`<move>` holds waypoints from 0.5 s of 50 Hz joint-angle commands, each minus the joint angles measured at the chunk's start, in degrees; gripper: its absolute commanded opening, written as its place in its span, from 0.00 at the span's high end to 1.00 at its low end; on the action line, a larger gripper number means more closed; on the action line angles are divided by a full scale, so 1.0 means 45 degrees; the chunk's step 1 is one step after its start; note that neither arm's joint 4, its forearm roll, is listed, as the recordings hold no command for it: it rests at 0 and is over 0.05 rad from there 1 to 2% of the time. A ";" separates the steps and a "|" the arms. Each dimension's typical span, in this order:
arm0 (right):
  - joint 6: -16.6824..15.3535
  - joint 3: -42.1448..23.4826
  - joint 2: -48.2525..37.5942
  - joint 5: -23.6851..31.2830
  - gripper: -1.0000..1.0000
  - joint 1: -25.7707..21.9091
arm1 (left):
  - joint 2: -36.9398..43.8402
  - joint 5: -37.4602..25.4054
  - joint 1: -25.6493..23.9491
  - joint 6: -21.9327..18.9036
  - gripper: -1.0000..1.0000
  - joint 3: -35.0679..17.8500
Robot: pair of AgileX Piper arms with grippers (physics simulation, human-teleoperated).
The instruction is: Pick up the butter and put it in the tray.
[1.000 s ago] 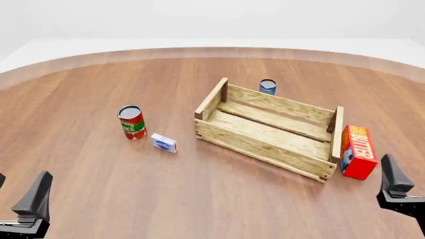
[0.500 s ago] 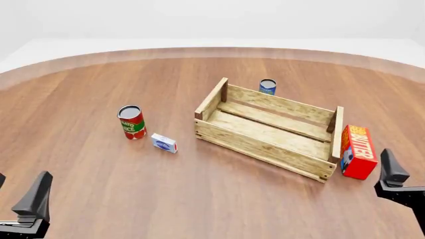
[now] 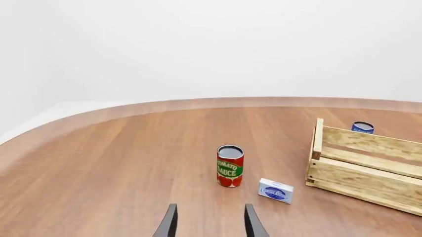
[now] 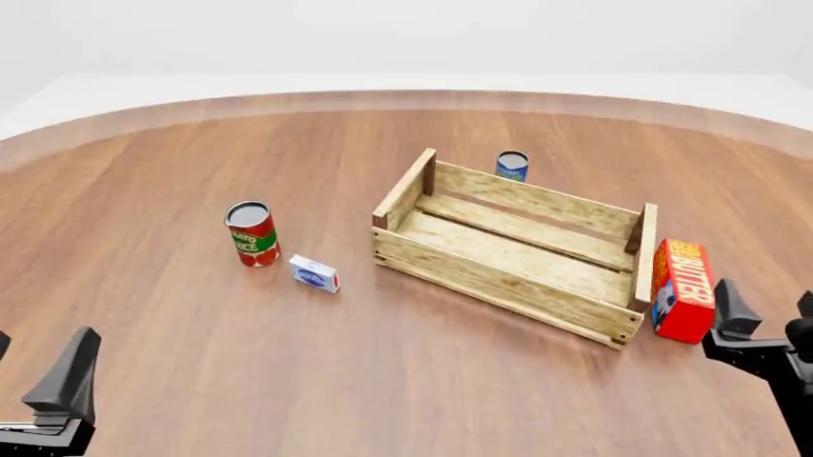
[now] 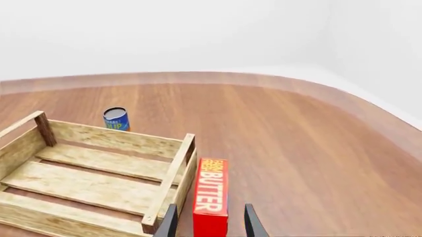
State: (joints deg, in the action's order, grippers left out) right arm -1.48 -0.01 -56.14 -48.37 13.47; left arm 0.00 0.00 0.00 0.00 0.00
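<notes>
The butter (image 4: pixel 684 288) lies flat on the tabletop (image 4: pixel 190 152), just beside the right end wall of the tray (image 4: pixel 508 279) and outside it, toward the tabletop's right edge. Its red face with the white "BUTTER" lettering looks up, with a blue patch low on the side next to the tray. In the right wrist view the butter (image 5: pixel 211 200) lies directly ahead of the two dark fingertips, whose gap is clearly wider than the box.

The right gripper (image 4: pixel 763 328) hangs just on the near side of the butter, close to the tabletop's near-right edge; its jaws are parted and hold nothing, and no finger touches the box.

The tray sits empty near the middle of the tabletop, skewed so that its long sides run from far left to near right. A blue can (image 4: pixel 512 166) stands just behind its far long wall.

Well to the left of the tray, a red tomato sauce can (image 4: pixel 251 233) stands upright, with a small white-and-blue box (image 4: pixel 312 273) just beside it on the near-right.

The left gripper (image 4: pixel 45 400) waits at the near-left edge, well apart from everything, its jaws spread and empty in the left wrist view (image 3: pixel 209 222).
</notes>
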 commanded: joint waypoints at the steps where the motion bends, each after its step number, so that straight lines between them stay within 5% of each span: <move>1: 0.0041 0.0001 -0.1767 -0.1509 0.00 0.0025 | 0.0000 0.0000 0.0000 0.0000 0.00 0.0000; 25: 0.0126 0.0001 -0.4906 -0.4289 0.00 -0.0047 | 0.0000 0.0000 0.0000 0.0000 0.00 0.0000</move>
State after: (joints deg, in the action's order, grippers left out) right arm -0.98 0.00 -72.96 -63.05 13.39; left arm 0.00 0.00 0.00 0.00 0.00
